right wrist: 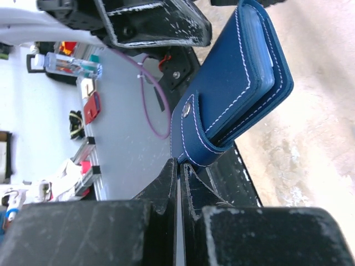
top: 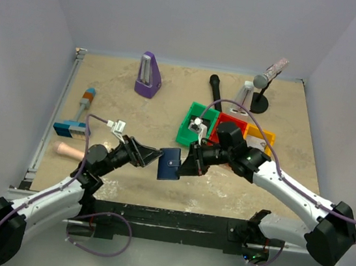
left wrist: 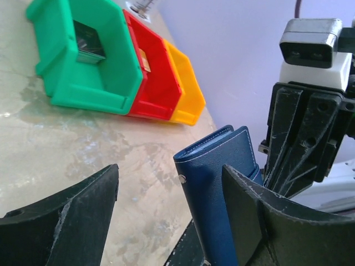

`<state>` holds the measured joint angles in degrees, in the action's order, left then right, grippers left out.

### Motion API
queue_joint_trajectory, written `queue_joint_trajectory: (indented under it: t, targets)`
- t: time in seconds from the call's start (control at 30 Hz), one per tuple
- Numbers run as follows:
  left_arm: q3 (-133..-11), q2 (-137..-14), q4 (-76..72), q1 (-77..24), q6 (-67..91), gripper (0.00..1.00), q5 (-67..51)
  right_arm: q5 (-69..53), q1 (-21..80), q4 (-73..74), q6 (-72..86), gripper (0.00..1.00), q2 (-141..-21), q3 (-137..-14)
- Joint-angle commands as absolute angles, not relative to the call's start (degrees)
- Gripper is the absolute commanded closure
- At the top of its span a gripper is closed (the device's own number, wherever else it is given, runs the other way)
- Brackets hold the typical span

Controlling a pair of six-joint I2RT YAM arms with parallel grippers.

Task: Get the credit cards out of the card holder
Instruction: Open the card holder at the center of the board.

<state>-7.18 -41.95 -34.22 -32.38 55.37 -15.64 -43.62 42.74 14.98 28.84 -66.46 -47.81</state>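
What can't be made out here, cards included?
- Credit cards: unseen in every view; the card holder is folded shut with its tab snapped.
- Left pincer: open astride the card holder; the left wrist view cannot show whether a finger touches it.
- Item in the green bin: too small from the top, shadowed in the left wrist view.

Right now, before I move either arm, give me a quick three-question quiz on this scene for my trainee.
1. True or false: the card holder is folded shut, with no card showing.
2. Fill in: the left gripper stands ___.
3. Which one pinches the card holder? A. left gripper B. right gripper C. both

Key: 1 true; 2 open; 3 B.
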Motion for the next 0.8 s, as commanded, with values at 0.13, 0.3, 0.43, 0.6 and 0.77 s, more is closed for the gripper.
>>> queue_joint_trajectory:
  t: [0.13,0.3,0.43,0.6,0.77]
  targets:
    - [-4.75,-48.68,-59.57,-31.11,60.90,0.20,-27.59,-49.04,42.71,13.18,28.30,1.00,-64.51,-49.04]
    - [-4.48,-53.51,-69.33,-31.11,64.33,0.21,-31.11,-49.57,42.63,12.92,28.21,1.00,-64.77,-48.96]
    - [-4.39,-58.08,-78.29,-31.11,67.14,0.24,-33.74,-49.57,42.71,12.83,28.04,1.00,-64.95,-48.78]
    - [-4.57,-62.05,-84.72,-31.03,69.69,0.28,-36.21,-49.22,42.71,12.92,27.95,1.00,-65.21,-48.78]
    - [-4.48,-63.02,-86.04,-31.11,69.70,0.36,-37.09,-48.78,42.71,13.09,27.86,1.00,-65.21,-48.87]
